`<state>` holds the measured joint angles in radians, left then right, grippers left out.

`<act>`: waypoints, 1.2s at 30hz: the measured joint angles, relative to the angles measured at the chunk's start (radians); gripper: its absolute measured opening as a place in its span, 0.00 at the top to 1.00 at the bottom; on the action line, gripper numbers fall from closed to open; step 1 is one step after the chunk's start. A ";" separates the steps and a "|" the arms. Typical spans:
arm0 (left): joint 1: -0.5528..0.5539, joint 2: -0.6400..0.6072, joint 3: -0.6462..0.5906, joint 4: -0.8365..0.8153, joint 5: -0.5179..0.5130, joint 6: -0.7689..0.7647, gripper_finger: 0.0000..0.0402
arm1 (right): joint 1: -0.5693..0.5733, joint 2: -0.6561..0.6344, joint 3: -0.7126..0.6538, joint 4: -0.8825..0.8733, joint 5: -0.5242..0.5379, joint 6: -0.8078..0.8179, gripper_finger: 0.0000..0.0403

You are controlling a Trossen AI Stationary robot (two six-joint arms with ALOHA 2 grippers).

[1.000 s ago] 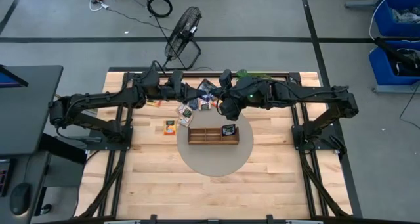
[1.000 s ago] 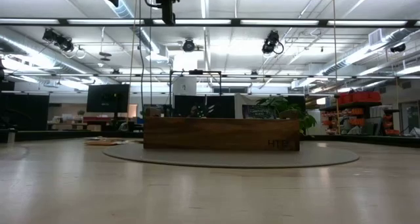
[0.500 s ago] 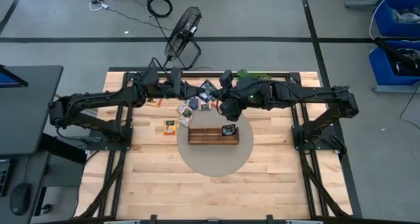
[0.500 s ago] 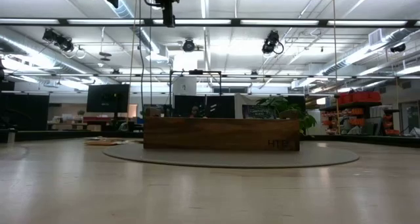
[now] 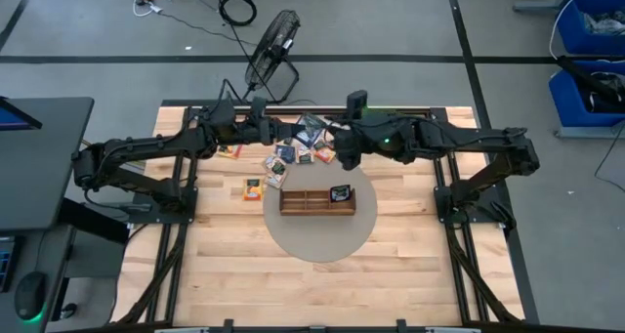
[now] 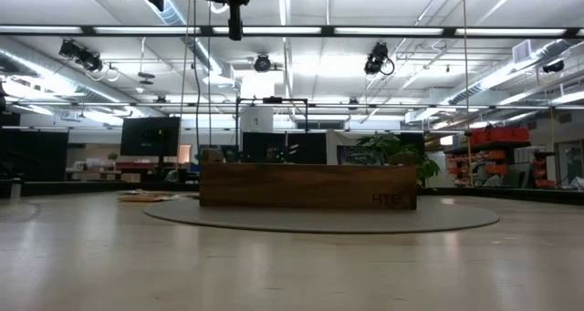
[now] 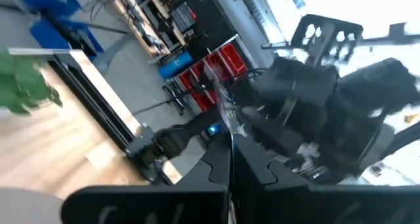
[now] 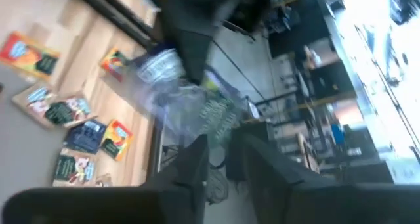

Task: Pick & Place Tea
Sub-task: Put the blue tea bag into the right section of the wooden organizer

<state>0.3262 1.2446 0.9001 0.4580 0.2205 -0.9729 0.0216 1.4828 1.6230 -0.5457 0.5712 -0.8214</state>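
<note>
My right gripper (image 5: 344,160) has drawn back and up a little over the packets (image 5: 296,150) heaped behind the tray, one black packet (image 5: 340,192) in the tray's right compartment, fingers parted and empty; left gripper (image 5: 278,136) I cannot tell.

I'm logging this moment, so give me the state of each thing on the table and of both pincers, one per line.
Wooden tray: on the round mat, one black tea packet in its right compartment, the other two look bare.
Loose tea packets: flat on the table behind the tray.
Orange packet: lying apart, left of the tray.
Left pincer: over the loose packets.
Right pincer: open, empty.
</note>
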 joint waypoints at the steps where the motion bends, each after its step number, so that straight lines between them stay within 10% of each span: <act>1: -0.001 0.000 0.000 0.002 -0.003 0.024 0.99 | 0.000 -0.009 0.000 0.000 0.006 0.018 0.70; 10: -0.001 0.000 0.000 0.024 -0.006 0.268 0.99 | -0.029 -0.080 0.001 0.006 -0.007 0.412 0.51; 19: -0.001 0.000 0.000 0.041 -0.006 0.582 0.99 | -0.195 -0.080 0.001 0.022 -0.604 0.922 0.49; 36: -0.005 0.000 0.000 0.101 0.017 0.756 0.99 | -0.328 0.011 0.001 0.104 -0.954 1.162 0.49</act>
<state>0.3208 1.2442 0.9001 0.5594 0.2373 -0.2167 -0.3065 1.4941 1.6238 -0.4419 -0.3823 0.3405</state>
